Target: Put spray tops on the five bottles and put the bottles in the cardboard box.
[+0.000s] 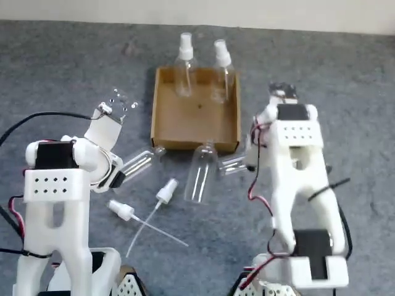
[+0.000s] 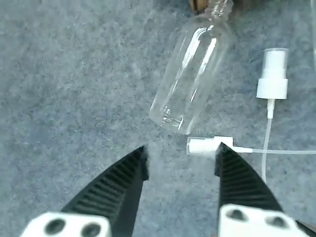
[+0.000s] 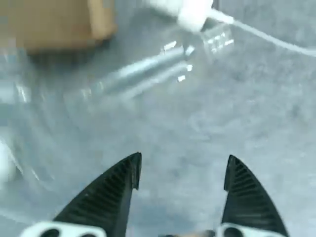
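Observation:
The cardboard box (image 1: pixel 196 117) lies open at the back middle, with two capped bottles (image 1: pixel 184 68) (image 1: pixel 222 69) leaning at its far wall. Three capless clear bottles lie on the carpet in front of it: one (image 2: pixel 190 74) just beyond my left gripper (image 2: pixel 182 155), which is open and empty; one in the middle (image 1: pixel 201 170); one (image 1: pixel 232 164) beside the right arm. My right gripper (image 3: pixel 182 165) is open above the carpet, near a lying bottle (image 3: pixel 148 74). Two loose spray tops (image 1: pixel 166 190) (image 1: pixel 121 209) with long tubes lie in front; one (image 2: pixel 207 146) is below a left fingertip (image 2: pixel 224 154).
Grey carpet covers the table. Small shiny bits (image 1: pixel 122 102) left of the box are part of the left arm's camera. Cables (image 1: pixel 37 117) trail from the left arm's base. A corner of the box (image 3: pixel 54 22) stands beyond the right gripper.

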Controlling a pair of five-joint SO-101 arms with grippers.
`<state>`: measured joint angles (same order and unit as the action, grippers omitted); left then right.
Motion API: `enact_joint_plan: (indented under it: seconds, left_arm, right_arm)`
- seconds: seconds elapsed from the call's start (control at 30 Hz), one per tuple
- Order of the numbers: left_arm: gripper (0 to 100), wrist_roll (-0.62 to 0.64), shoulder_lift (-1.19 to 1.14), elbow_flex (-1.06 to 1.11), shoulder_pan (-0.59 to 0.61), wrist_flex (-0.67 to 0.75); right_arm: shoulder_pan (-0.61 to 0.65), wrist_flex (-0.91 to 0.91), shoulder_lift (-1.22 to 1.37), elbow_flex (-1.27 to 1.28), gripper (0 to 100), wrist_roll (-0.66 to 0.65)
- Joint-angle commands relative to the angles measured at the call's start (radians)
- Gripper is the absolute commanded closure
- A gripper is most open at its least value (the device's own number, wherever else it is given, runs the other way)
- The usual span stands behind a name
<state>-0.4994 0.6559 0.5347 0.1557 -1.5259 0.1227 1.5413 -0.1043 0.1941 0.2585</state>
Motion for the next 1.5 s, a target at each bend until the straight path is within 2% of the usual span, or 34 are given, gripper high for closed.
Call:
enact_joint_plan:
  seconds: [0.0,0.07,0.1,0.23,0.3,0.5,0.63,1.0,1.1,1.3,1.47]
  left_arm:
    - [81,0.008,-0.005,-0.035,-0.012,0.015]
    - [81,0.006,-0.005,-0.024,0.007,0.015]
    - [81,0.005,-0.005,-0.022,0.018,0.015]
    - [81,0.003,-0.005,-0.021,0.065,0.02]
    - [81,0.008,-0.005,-0.018,0.071,0.044]
    - [81,0.009,-0.005,0.081,0.071,0.117]
    - [81,0.008,-0.005,0.122,0.074,0.144]
    - [81,0.008,-0.005,0.12,0.07,0.144]
    - [81,0.008,-0.005,0.12,0.07,0.144]
    - [81,0.008,-0.005,0.127,0.073,0.143]
    - [81,0.008,-0.005,0.127,0.074,0.141]
  right_arm:
    - [-0.001,-0.077,0.035,-0.166,76.5,0.17]
    - [-0.058,-0.117,0.056,-0.229,74.1,0.112]
    - [-0.087,-0.133,0.067,-0.26,73.3,0.029]
    - [-0.159,-0.162,0.165,-0.375,73.1,-0.559]
    - [-0.156,-0.173,0.242,-0.418,72.8,-0.689]
    - [-0.073,-0.165,0.452,-0.599,72.8,-0.821]
    - [-0.067,-0.163,0.552,-0.667,72.8,-0.914]
    - [-0.137,-0.17,0.607,-0.498,72.8,-1.082]
    - [-0.143,-0.174,0.608,-0.433,72.9,-1.103]
    - [-0.171,-0.334,0.605,-0.335,73.8,-1.096]
    - [-0.173,-0.386,0.601,-0.325,84.4,-1.096]
